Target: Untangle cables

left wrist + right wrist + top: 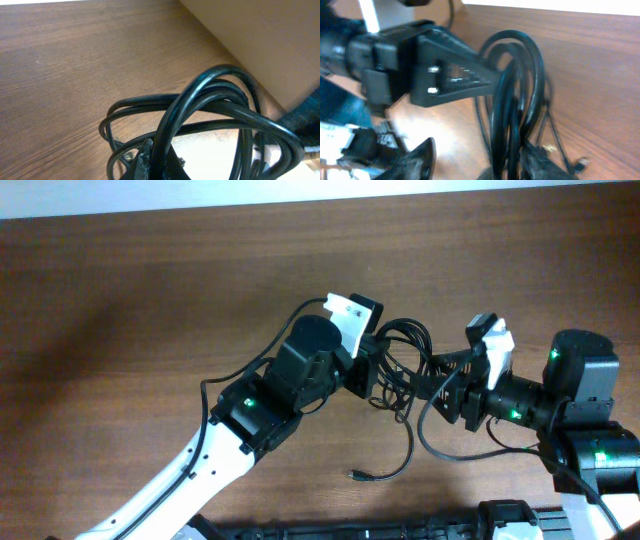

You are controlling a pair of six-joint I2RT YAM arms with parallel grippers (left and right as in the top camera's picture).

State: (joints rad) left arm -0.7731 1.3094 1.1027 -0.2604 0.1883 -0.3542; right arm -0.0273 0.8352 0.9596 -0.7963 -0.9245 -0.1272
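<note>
Black cables (395, 370) hang in a tight clump above the wood surface (150, 280), right betw. the two arms. One loose strand (405, 460) trails toward the near edge and ends in a small plug (355, 475).

The left gripper (372, 368) is nosed into the clump's left side. Its wrist view shows the loops standing up close to the lens, but can't tell whether it's pinching a strand or only touching. The right gripper (440, 385) comes in from the other side. In its wrist view the fingers are spread wide w/ the thick bundle running betw. them, nothing clamped.

Risks, as I judge them:
- If the right gripper closes here it prob. takes several strands at once, so a pull apart would cinch the knot instead of opening it.
- The two grippers are v. close, so any inward move could knock fingers together.
- If the left has no real hold, the whole clump could drop.
- The trailing plug could snag a loop when the clump moves.
</note>
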